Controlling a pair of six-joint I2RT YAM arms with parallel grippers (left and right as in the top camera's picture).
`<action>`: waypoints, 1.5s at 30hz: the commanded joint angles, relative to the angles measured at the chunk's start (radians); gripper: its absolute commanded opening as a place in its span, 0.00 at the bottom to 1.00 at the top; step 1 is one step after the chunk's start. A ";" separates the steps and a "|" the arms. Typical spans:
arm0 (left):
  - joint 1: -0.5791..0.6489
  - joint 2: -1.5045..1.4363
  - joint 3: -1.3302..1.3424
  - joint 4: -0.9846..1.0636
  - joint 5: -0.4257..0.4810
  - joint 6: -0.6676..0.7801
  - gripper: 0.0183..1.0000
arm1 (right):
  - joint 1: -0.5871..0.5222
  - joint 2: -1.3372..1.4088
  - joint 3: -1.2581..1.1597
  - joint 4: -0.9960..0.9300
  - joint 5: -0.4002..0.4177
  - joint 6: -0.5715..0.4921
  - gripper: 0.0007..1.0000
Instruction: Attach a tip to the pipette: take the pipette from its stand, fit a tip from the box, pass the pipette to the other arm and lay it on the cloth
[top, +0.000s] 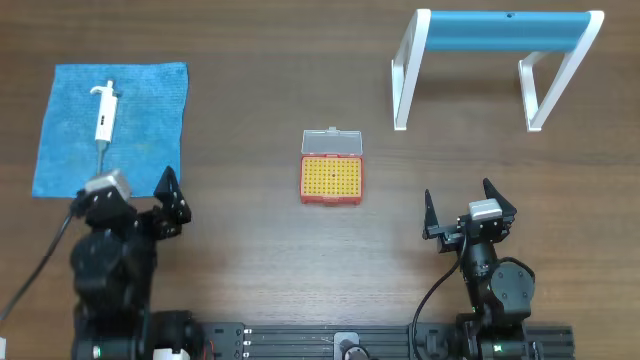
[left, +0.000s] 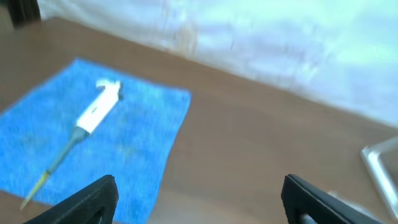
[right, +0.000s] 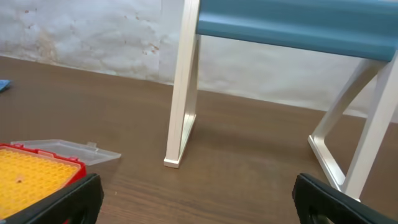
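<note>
A white pipette (top: 104, 112) with a yellow tip on its end lies on the blue cloth (top: 150, 110) at the far left; the left wrist view shows the pipette (left: 93, 115) resting on the cloth (left: 137, 143) too. My left gripper (top: 135, 192) sits just beyond the cloth's near edge, open and holding nothing, and it appears again as the left gripper (left: 199, 199). The red tip box (top: 331, 178) with yellow tips stands open mid-table, seen also as the tip box (right: 37, 177). My right gripper (top: 468, 205) is open and empty near the right base, shown as the right gripper (right: 196, 199).
The stand (top: 500, 40), white legs with a blue top bar, is at the back right and holds nothing; the right wrist view shows the stand (right: 183, 93) close ahead. Bare brown table surrounds the tip box.
</note>
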 joint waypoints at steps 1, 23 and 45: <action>-0.002 -0.177 0.003 -0.031 -0.025 -0.008 0.85 | 0.005 -0.007 -0.008 0.002 0.005 0.016 0.98; -0.034 -0.325 -0.467 0.340 -0.021 -0.008 0.85 | 0.005 -0.007 -0.008 0.002 0.005 0.016 0.98; -0.034 -0.325 -0.489 0.389 -0.021 -0.008 0.85 | 0.005 -0.007 -0.008 0.002 0.005 0.016 0.98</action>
